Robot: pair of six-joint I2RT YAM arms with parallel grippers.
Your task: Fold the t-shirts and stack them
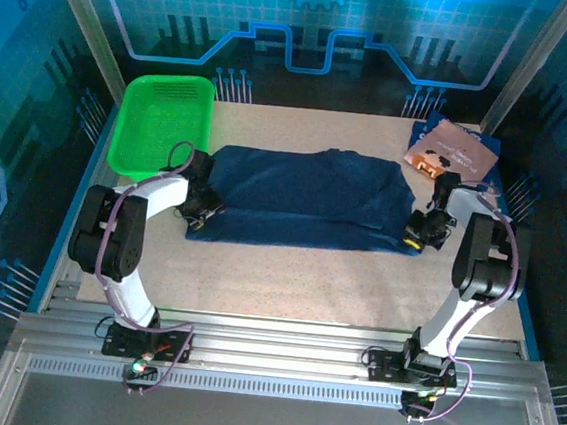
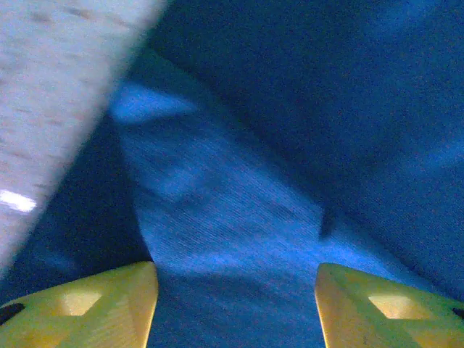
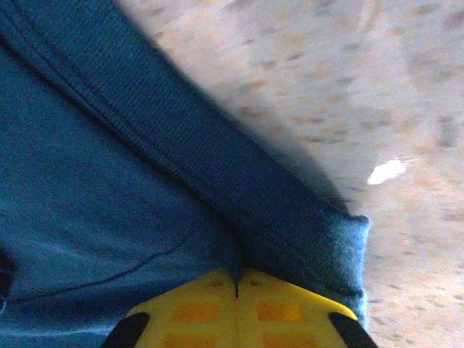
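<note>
Nearest, the left arm [image 1: 119,247] and the right arm [image 1: 479,272] rise from their bases at the front rail of the desk [image 1: 287,283]. Beyond them, a spread t-shirt [image 1: 305,195] of dark navy cloth lies flat across the middle of the desk as a wide band, with a fold line running along its length. The left fingers [image 1: 207,205] sit at its near left end. In the left wrist view the left fingers [image 2: 94,304] stand apart, their yellow tips on either side of wrinkled blue cloth that lies below the gap. The right fingers [image 1: 414,243] sit at the near right corner of the same shirt. In the right wrist view the right fingers [image 3: 196,312] are pressed together, clamped on the stitched hem, which bunches at their tips against the speckled desk. Farther back, a green mesh basket [image 1: 161,125] stands at the far left, just beside the shirt's left end. A folded t-shirt [image 1: 453,149], pinkish-tan print panel upward, lies at the far right corner, apart from the spread one.
</note>
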